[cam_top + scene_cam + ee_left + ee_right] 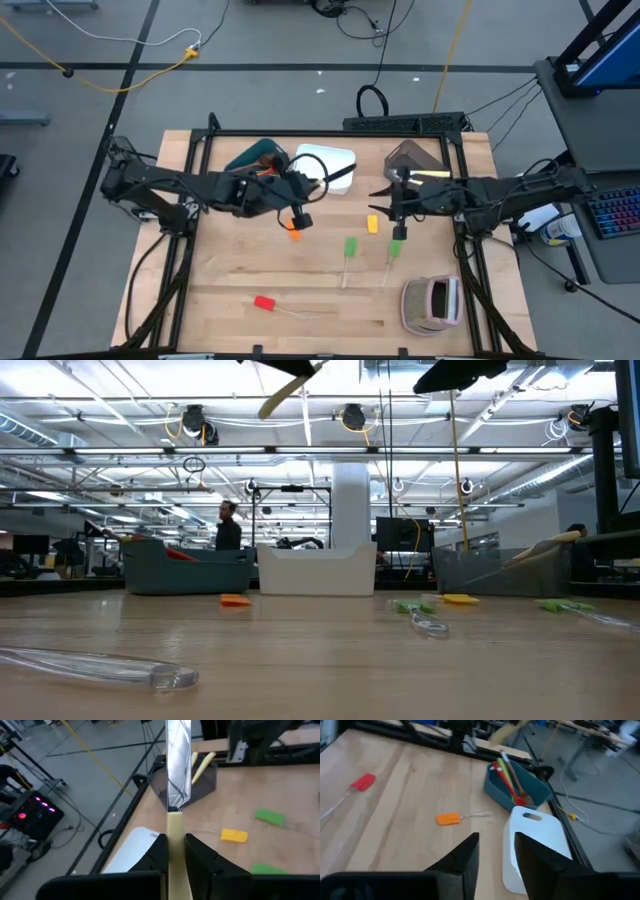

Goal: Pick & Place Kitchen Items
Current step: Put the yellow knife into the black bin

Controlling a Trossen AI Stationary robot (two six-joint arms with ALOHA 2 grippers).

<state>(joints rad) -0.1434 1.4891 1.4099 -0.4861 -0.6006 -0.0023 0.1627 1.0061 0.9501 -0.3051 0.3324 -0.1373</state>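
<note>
My left gripper (305,188) hangs above the table's middle, beside the white bin (325,163), shut on a pale-handled knife (177,780) whose steel blade points ahead of the fingers. My right gripper (495,857) is open with nothing between its fingers, high above the table near the brown bin (415,160). Small spatulas lie flat on the wood: orange (293,232), yellow (372,224), two green (349,247) (396,248) and red (264,302). The teal bin (517,785) holds several utensils, and another pale-handled knife (202,765) leans in the brown bin. My left gripper pinches the knife's pale handle (175,840) between its two fingers, a little behind where the blade begins. The knife lies along the fingers, blade out past their tips. It hangs clear of the table, and in the low view the handle (285,395) slants down.
The three bins stand in a row along the far edge. A bulky pink-grey striped object (432,303) sits at the near right corner. The red spatula's clear handle (100,665) lies close to the near edge. Bare wood stretches between the spatulas and the near edge.
</note>
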